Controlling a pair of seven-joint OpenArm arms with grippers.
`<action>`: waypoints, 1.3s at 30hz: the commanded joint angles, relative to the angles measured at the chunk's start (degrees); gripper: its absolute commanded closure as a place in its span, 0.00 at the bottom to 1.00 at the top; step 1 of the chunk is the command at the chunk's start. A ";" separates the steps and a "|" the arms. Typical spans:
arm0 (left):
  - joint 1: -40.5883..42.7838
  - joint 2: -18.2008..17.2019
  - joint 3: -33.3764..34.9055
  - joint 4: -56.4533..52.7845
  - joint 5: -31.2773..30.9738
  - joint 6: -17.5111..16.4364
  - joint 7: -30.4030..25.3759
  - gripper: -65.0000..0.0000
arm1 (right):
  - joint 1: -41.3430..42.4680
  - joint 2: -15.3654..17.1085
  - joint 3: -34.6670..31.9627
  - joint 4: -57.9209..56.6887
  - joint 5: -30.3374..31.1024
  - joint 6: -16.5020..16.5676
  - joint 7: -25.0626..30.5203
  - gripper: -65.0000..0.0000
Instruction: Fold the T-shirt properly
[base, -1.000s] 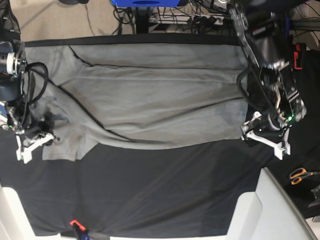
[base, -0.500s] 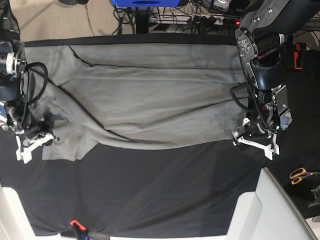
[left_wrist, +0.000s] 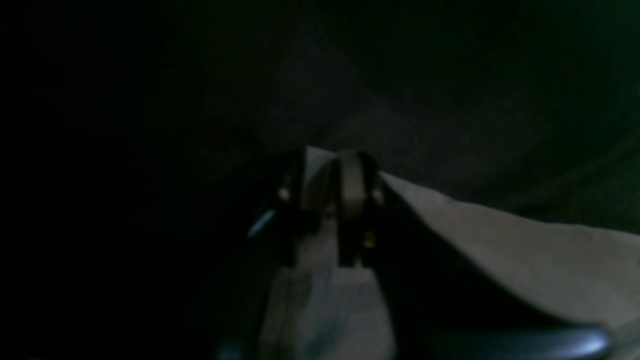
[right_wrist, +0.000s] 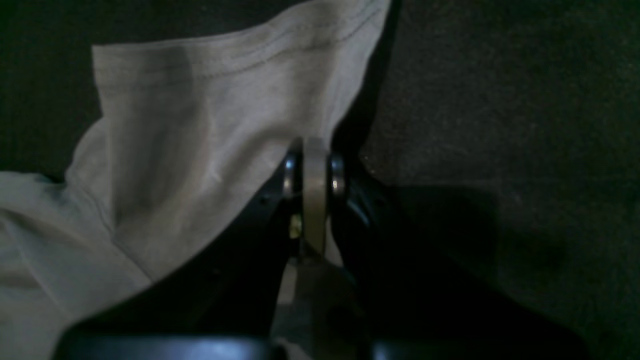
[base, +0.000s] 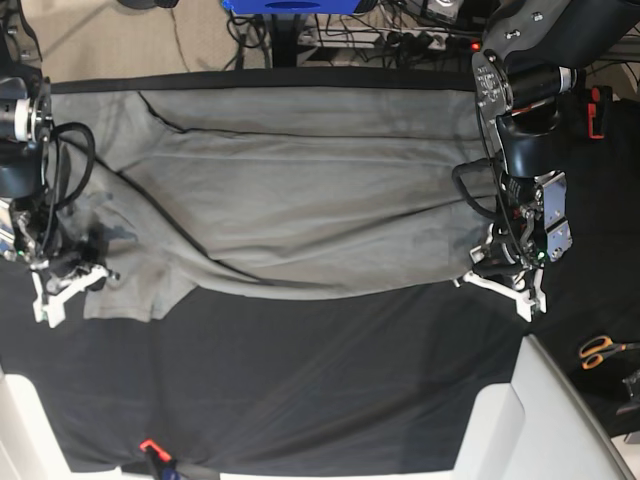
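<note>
The T-shirt (base: 290, 190) lies spread across the far half of the bench (base: 330, 380), which is draped in a black cloth. It is grey and creased, with long folds running along its length, and one sleeve reaches toward the near left corner of the garment in the base view.

The left pincer (left_wrist: 327, 195) sits at the shirt's near right corner in that view, its jaws drawn narrow with a peak of grey fabric pinched between them; the cloth slopes away from the tips.

The right pincer (right_wrist: 314, 172) is at the sleeve on the opposite side, jaws pressed together on the sleeve's edge, near the stitched hem.

Orange-handled scissors (base: 600, 351) lie well apart from the shirt, beyond the bench's right edge.
</note>
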 joint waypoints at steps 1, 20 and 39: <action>-0.24 0.09 0.20 -0.06 -0.07 -0.60 2.76 0.94 | 1.59 0.58 0.03 0.81 0.52 0.41 0.97 1.00; -0.59 -0.70 0.81 15.76 0.37 -0.60 8.12 1.00 | 2.29 0.75 0.03 7.85 0.52 0.24 1.06 1.00; -1.73 -0.70 0.99 20.51 0.10 -0.60 8.12 1.00 | 7.13 0.93 -2.87 9.78 0.34 0.50 1.41 1.00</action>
